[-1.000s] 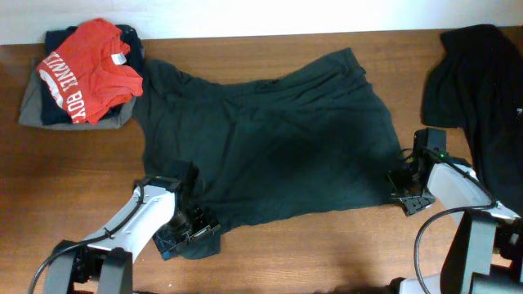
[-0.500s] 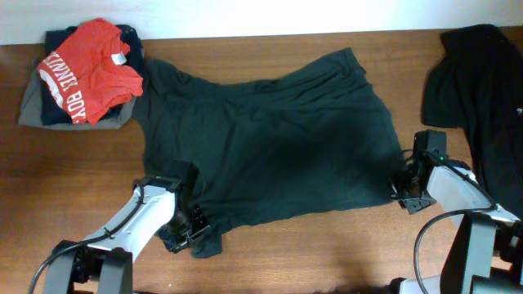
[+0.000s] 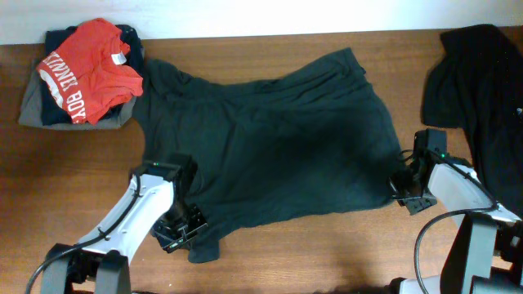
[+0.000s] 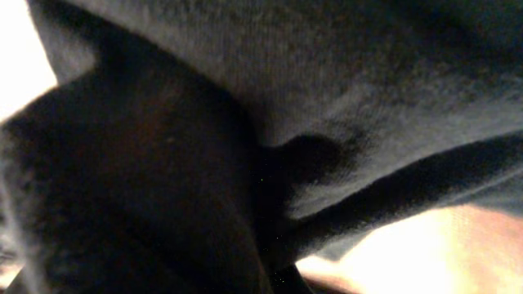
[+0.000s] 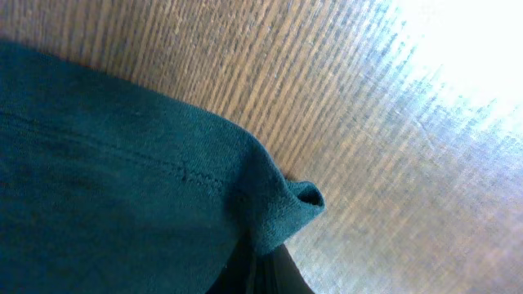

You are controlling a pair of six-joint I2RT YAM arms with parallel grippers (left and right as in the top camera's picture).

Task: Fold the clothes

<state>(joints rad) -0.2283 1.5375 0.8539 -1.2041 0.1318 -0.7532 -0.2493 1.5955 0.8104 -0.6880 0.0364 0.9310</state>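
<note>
At the near-left corner, the left pincer (image 3: 183, 229) looks clamped on the black T-shirt (image 3: 270, 139) — it's spread open, plain side up, across the tabletop (image 3: 327, 245). The right pincer (image 3: 404, 188) is closed on the near-right hem. No fold made yet — it's all to come.

The T-shirt (image 3: 270, 139) is matt, soft knit cloth; the table (image 3: 327, 245) is grained, faintly glossy wood

Bare table (image 3: 327, 245) opens nearside of the T-shirt (image 3: 270, 139); red-topped pile (image 3: 82, 73) and black heap (image 3: 474, 82) crowd far corners.
</note>
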